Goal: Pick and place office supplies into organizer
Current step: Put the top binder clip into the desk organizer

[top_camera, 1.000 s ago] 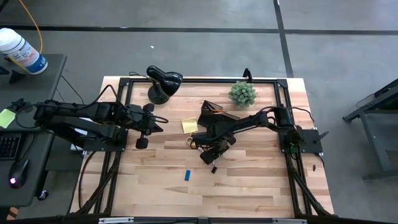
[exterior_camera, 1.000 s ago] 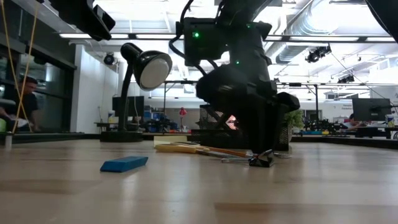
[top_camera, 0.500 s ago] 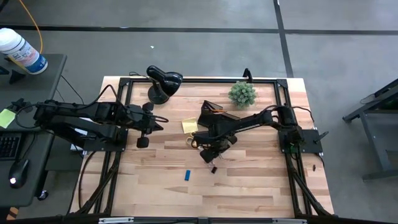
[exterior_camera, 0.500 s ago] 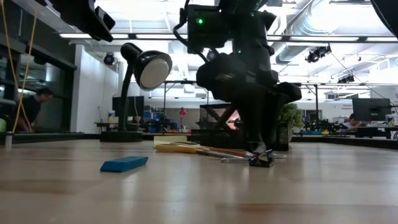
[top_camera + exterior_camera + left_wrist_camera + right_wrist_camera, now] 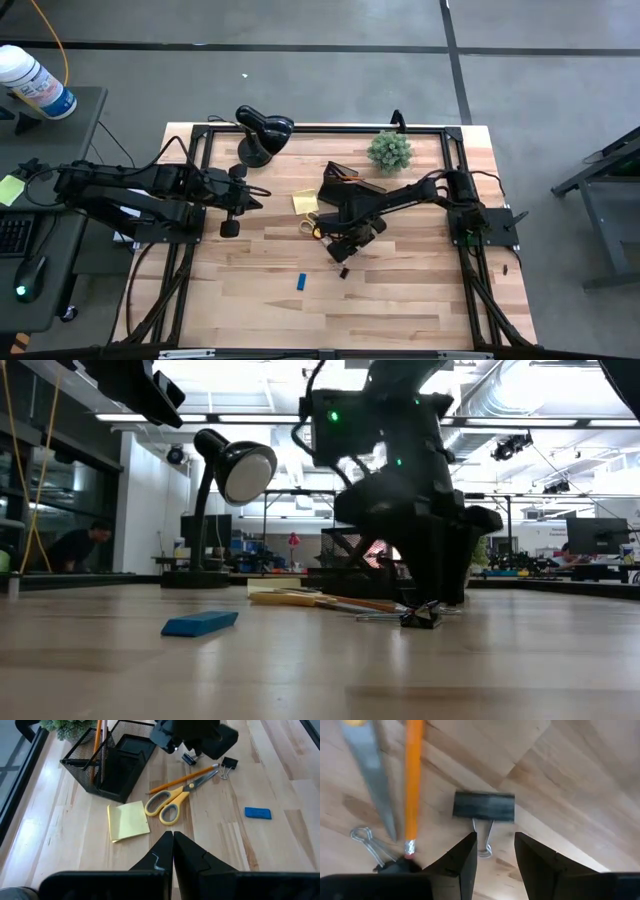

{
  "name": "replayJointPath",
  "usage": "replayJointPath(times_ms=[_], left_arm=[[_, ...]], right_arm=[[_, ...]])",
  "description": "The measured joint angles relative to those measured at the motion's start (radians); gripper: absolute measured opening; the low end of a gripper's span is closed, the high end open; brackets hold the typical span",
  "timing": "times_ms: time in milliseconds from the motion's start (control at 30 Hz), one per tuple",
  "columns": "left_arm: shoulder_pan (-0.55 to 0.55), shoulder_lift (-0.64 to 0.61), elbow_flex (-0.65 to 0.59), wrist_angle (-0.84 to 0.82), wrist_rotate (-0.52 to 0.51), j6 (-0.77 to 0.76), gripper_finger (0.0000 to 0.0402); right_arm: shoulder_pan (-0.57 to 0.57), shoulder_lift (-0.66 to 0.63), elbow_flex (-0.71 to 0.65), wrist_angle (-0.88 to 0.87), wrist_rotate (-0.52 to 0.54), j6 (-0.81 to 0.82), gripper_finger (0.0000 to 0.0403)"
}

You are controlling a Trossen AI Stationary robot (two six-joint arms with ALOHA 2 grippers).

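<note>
Right end effector (image 5: pixel 495 851) open above clip (image 5: pixel 483 806)

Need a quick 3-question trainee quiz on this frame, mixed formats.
1. True or false: the yellow sticky-note pad lies inside the black metal-mesh organizer.
2. The open right gripper hovers over which item? A. small black binder clip B. tiny blue block C. orange-handled scissors
3. Fill in: the left gripper is ___.

Key: 1 false, it lies on the wooden table beside it; 2 A; 3 shut.
</note>
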Motion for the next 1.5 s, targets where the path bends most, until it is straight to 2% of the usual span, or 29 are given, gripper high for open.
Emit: replayJointPath(times_ms=[300, 400, 533, 600, 833, 1133, 1500], left_arm=[[0.0, 0.0, 0.0, 0.0, 0.0, 0.0, 0.0003], [0.0, 0.0, 0.0, 0.0, 0.0, 0.0, 0.0003], [0.0, 0.0, 0.0, 0.001, -0.004, 0.0, 0.0003], [0.0, 0.0, 0.0, 0.001, -0.007, 0.0, 0.0003], [0.0, 0.0, 0.0, 0.002, -0.013, 0.013, 0.0003], [0.0, 0.0, 0.0, 0.001, -0.018, 0.015, 0.0003], [0.0, 0.0, 0.0, 0.001, -0.018, 0.015, 0.0003]], right_arm=[[0.006, -0.009, -0.106, 0.123, -0.048, 0.085, 0.0121], [0.007, -0.009, -0.118, 0.152, -0.055, 0.086, 0.009], [0.008, -0.007, -0.121, 0.183, -0.057, 0.075, 0.0021], [0.008, -0.005, -0.121, 0.195, -0.06, 0.07, 0.0008], [0.009, -0.013, -0.122, 0.191, -0.049, 0.075, 0.0004], [0.011, -0.067, -0.127, 0.169, 0.014, 0.076, 0.0001], [0.015, -0.183, -0.126, 0.149, 0.073, 0.135, 0.0]])
